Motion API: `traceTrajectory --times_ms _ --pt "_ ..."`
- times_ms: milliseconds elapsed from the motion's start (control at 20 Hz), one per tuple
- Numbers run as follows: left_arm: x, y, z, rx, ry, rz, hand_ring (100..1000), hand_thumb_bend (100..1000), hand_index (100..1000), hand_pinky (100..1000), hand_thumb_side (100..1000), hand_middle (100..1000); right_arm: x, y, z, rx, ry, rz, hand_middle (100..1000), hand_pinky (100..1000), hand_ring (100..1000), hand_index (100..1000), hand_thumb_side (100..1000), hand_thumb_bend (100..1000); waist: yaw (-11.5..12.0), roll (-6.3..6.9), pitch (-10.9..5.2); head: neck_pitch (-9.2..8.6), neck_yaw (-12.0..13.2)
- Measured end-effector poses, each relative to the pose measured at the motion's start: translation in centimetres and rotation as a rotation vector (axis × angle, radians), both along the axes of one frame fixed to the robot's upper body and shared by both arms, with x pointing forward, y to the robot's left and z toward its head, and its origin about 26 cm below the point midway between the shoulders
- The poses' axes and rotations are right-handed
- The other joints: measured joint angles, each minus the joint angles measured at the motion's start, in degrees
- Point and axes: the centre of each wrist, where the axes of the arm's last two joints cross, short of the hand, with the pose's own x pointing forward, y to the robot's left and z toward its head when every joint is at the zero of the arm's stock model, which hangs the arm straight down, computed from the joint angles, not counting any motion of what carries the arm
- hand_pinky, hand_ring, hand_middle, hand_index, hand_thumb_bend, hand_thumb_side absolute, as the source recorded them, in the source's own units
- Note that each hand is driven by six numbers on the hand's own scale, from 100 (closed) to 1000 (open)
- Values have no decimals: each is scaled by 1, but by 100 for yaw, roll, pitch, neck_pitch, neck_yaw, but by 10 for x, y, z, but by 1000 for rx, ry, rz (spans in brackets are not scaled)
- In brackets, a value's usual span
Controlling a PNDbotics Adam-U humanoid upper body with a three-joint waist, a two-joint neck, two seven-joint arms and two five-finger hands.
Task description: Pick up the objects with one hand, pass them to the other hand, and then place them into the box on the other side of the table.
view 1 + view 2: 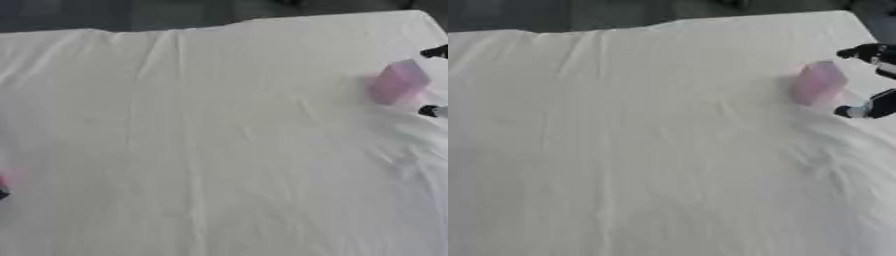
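On wrinkled white cloth (219, 150), a pink translucent block (819, 82) sits beside the right hand (871, 80), fingers spread.

A table (219, 165) under a creased white cloth (640, 150) fills the view. A pink block (819, 82) sits on the cloth, just left of the right hand (874, 80), between its fingertips.

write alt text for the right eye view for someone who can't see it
A translucent pink block sits on the white cloth-covered table near its right edge. The robot's black right hand reaches in from the right with one finger above and one below the block, not touching it.
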Motion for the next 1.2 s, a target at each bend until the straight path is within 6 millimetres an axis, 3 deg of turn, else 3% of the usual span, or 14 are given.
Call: traceTrajectory --times_ms 250,600,700,900,1200 --pt "0 0 -1 15 2 -3 743 185 743 874 690 736 -1 -2 2 80 10 5 885 964 985 994 437 493 4 -9 -28 -7 -34" --pt "0 0 -1 27 5 -4 744 187 742 872 688 736 0 -5 7 85 6 -4 885 965 989 996 433 448 53 -5 -29 -90 -95" --pt "0 0 -1 28 5 -4 744 186 742 872 690 736 0 -6 10 84 2 -3 891 971 991 1000 352 509 53 -5 -28 -111 -101" --pt "0 -1 -2 32 8 -6 744 184 742 872 692 736 1 -4 13 57 -2 5 908 984 991 1000 197 423 57 -7 -16 -133 -102" --pt "-1 -1 -5 34 13 -8 744 184 741 871 693 736 2 -3 18 -58 -8 -12 907 985 988 1000 118 401 110 -3 9 -164 -103"
